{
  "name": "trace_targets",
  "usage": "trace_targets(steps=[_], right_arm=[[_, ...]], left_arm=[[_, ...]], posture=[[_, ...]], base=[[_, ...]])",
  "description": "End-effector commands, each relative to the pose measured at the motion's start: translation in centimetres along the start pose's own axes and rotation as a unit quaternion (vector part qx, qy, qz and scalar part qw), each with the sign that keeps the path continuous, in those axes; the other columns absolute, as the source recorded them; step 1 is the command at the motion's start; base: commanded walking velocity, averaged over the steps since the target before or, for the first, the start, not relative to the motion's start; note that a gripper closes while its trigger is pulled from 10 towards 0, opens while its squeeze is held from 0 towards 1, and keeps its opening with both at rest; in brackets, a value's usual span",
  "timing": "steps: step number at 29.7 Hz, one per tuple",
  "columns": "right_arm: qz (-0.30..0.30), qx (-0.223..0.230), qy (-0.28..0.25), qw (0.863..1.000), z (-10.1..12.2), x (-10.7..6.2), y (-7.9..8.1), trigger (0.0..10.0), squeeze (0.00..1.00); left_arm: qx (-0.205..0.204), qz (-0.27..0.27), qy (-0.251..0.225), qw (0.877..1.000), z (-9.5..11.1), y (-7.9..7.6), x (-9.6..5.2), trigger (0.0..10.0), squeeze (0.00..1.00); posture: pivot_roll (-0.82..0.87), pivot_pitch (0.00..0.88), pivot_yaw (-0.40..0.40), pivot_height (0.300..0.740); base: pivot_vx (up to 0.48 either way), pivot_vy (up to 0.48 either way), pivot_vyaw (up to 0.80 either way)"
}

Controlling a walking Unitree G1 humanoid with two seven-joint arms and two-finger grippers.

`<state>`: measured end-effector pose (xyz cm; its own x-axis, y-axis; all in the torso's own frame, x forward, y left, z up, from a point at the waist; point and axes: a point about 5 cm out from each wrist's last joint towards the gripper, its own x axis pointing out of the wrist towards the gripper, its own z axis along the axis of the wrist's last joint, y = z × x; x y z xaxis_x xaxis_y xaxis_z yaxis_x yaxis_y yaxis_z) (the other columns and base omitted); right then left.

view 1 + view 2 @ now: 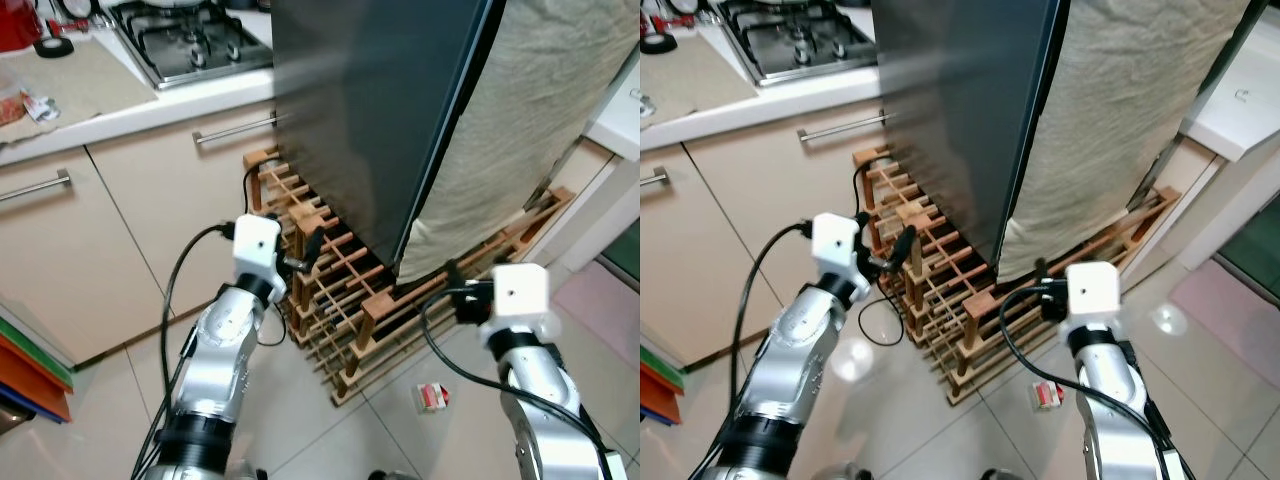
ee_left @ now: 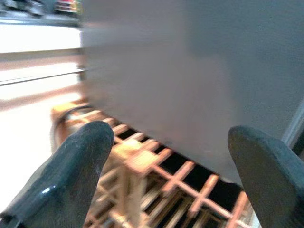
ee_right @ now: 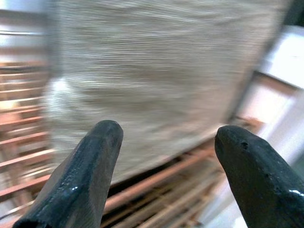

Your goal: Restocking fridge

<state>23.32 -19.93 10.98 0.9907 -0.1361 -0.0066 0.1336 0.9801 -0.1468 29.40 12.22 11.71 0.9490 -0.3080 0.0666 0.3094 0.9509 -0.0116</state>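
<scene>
- Step in hand, as judged: approach to the fridge, before any restocking. No food item is held by either arm.
- The fridge [image 1: 370,110] is a tall dark grey body, right in front of the robot and just beside the kitchen surface [image 1: 150,105] with the gas hob [image 1: 190,40]. Its door appears closed; no handle can be made out.
- A beige cloth [image 1: 520,130] hangs against the fridge's right side, reaching down to the top of the wooden rack.
- A wooden lattice rack [image 1: 330,290] stands on the floor at the foot of the fridge, between the robot and the fridge.
- Left end effector [image 1: 308,252]: raised in front of the rack, near the lower left part of the fridge, not touching it. Left wrist view shows the fingers [image 2: 71,175] spread apart, nothing between them: released.
- Right end effector [image 1: 1042,287]: raised near the bottom edge of the cloth. Right wrist view shows its fingers [image 3: 80,175] also spread and empty, aimed at the cloth.
- A small red-and-white pack [image 1: 432,397] lies on the floor tiles near the right arm; contents unreadable.
- Wrist views are blurred.
- Next move, as judged: locate the door edge or handle, probably behind or beside the cloth, and bring one end effector to it. The rack limits how near the robot can stand.
</scene>
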Motion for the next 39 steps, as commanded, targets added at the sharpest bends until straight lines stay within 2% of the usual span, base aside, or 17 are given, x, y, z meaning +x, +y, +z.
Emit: trace_targets(steps=[1,3,4,8,18,23,30,39], right_arm=[[-0.056,0.007,0.025,0.998,-0.6,-0.8,-1.9,10.0,0.00],[-0.070,0.012,0.047,0.996,-1.2,-1.4,-2.5,10.0,0.00],[-0.070,0.012,0.047,0.996,-1.2,-1.4,-2.5,10.0,0.00],[-0.021,0.012,0.039,0.999,-0.9,-1.5,-0.8,10.0,0.00],[0.003,0.021,0.037,0.999,-0.7,-0.6,0.1,10.0,0.00],[0.008,0.016,0.036,0.999,-0.7,-0.1,0.4,10.0,0.00],[0.011,0.014,0.039,0.999,-0.8,0.1,0.5,10.0,0.00],[0.017,0.020,0.042,0.999,-1.1,0.2,0.8,10.0,0.00]], left_arm=[[0.000,0.029,0.000,1.000,0.3,1.2,-0.6,10.0,0.00],[0.004,0.057,0.011,0.998,0.0,2.2,-1.3,10.0,0.00],[0.004,0.057,0.011,0.998,0.0,2.2,-1.3,10.0,0.00],[0.017,0.045,0.025,0.999,-0.2,1.2,-1.6,10.0,0.00],[0.023,0.034,0.019,0.999,0.3,0.2,-1.1,10.0,0.00],[0.022,0.031,0.018,0.999,0.4,0.1,-0.8,10.0,0.00],[0.021,0.028,0.016,0.999,0.5,-0.1,-0.6,10.0,0.00],[0.022,0.025,0.017,0.999,0.4,-0.5,-0.6,10.0,0.00]], posture=[[0.05,0.006,-0.021,0.740],[0.05,0.005,-0.022,0.740],[0.05,0.005,-0.022,0.740],[0.05,0.002,-0.025,0.740],[0.05,0.002,-0.018,0.740],[0.05,0.002,-0.014,0.740],[0.05,0.004,-0.014,0.740],[0.05,0.006,-0.015,0.740]], base=[[0.000,0.000,0.00],[0.000,0.000,0.00],[0.000,0.000,0.00],[0.000,0.000,0.00],[0.000,0.000,0.00],[0.000,-0.334,0.08],[0.000,-0.472,0.65],[0.000,-0.472,0.00]])
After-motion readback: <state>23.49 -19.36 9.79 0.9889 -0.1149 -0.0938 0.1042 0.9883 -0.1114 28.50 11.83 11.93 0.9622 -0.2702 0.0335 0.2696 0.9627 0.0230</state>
